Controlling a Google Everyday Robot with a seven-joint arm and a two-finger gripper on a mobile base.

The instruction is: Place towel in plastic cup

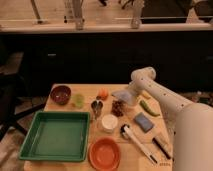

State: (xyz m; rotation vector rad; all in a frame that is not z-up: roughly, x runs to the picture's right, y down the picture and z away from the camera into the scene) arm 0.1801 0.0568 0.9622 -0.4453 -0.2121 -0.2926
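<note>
Towel: a pale grey-blue cloth (121, 94), bunched near the back of the table (86, 91), right of centre.
Gripper: the gripper (128, 98) is low at the towel's right edge, at the end of the white arm (160, 92), touching the cloth or very nearly so.
Grip: cannot tell whether it is closed on the cloth or only poised at it.
Plastic cup: the small yellow-green cup (78, 100) stands upright just beside the dark red bowl (61, 94). It is well apart from the towel, with a small orange object (103, 93) between them, and nothing shows inside it.
Done: judging by this, only the reach to the towel is sure.
Left: grasp the cloth, unless that is already done, and lift it, carry it across toward the red bowl, and stuff it into the cup.
Progress: early, since the towel is nowhere near the cup.
</note>
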